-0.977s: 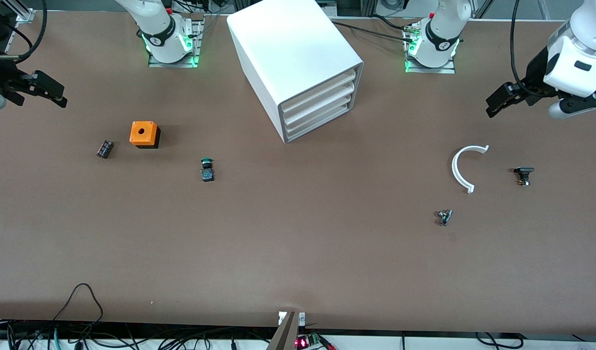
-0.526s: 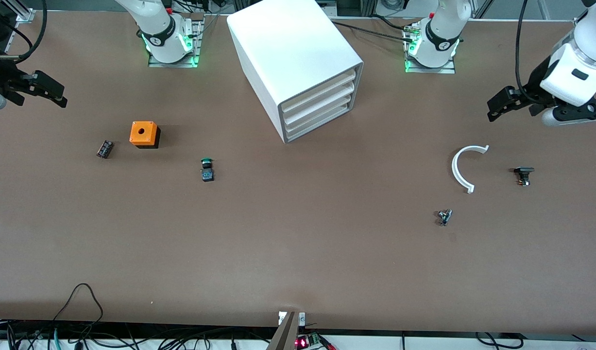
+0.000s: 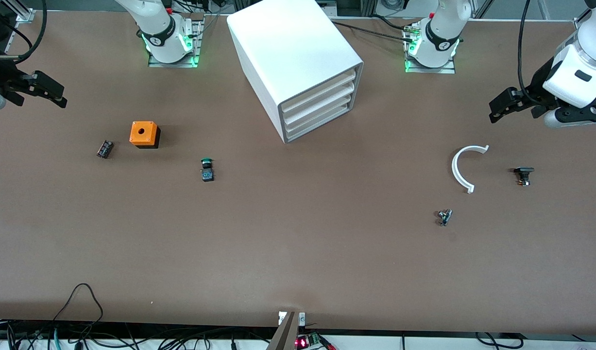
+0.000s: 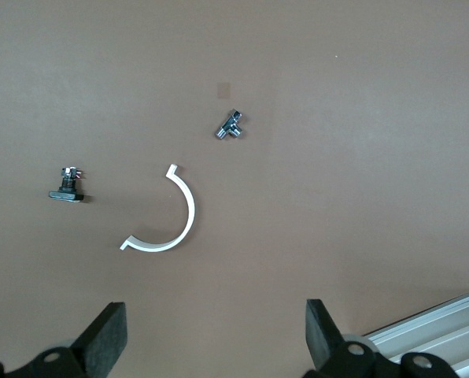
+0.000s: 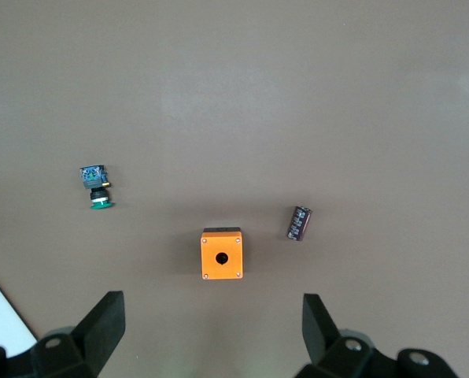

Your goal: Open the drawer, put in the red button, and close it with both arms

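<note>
The large white box cabinet (image 3: 298,53) stands at the middle of the bench's edge by the robots' bases, and its four shallow white handle-less drawers (image 3: 319,99) are all shut, so nothing of the task looks begun. The left gripper (image 3: 499,104) hangs over the bench near the left arm's end, fingers (image 4: 108,342) spread wide and empty above a white plastic half-ring (image 4: 175,228), a small metal tee fitting (image 4: 230,126) and a small black-capped part (image 4: 66,186). The right gripper (image 3: 59,96) hovers at the right arm's end, fingers (image 5: 101,323) equally apart, over an orange square box with a round hole (image 5: 222,254), a dark little cylinder (image 5: 300,223) and a green-capped push-button switch (image 5: 95,187). No red-capped button shows in any view (the black-capped part is too small to read). The likeliest slips: grabbing the green switch instead, fingers sliding off a drawer front, or the unbraced cabinet dragging along when pulled.
</note>
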### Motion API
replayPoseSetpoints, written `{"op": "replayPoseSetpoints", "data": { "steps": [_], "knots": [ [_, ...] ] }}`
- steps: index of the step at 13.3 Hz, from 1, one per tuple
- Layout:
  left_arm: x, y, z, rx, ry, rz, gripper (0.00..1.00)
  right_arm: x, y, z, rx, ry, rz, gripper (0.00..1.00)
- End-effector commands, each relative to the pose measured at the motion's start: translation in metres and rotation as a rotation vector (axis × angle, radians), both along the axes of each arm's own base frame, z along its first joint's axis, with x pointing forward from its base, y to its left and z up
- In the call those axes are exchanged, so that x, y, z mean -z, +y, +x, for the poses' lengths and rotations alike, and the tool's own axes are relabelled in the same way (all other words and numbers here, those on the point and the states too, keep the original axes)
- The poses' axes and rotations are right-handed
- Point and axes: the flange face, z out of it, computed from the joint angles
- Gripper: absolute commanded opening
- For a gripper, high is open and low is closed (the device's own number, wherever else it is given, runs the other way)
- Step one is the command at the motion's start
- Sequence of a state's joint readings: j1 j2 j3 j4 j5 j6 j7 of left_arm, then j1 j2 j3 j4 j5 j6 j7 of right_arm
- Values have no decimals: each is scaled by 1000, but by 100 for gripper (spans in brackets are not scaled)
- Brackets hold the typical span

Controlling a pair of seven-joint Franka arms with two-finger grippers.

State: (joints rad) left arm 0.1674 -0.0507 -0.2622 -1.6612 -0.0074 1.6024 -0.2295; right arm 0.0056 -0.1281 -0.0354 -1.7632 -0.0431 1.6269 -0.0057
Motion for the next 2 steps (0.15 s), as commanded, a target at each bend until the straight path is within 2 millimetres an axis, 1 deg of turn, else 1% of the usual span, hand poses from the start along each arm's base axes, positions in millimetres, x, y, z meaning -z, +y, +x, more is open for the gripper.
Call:
{"op": "replayPoseSetpoints", "data": {
  "steps": [1,2],
  "knots": [
    [-5,2,4,19,2,-2,100,-4,2,-1,2,-10,6,100],
    [-5,2,5,18,1,-4,100,-4,2,-1,2,-10,6,100]
  ]
}}
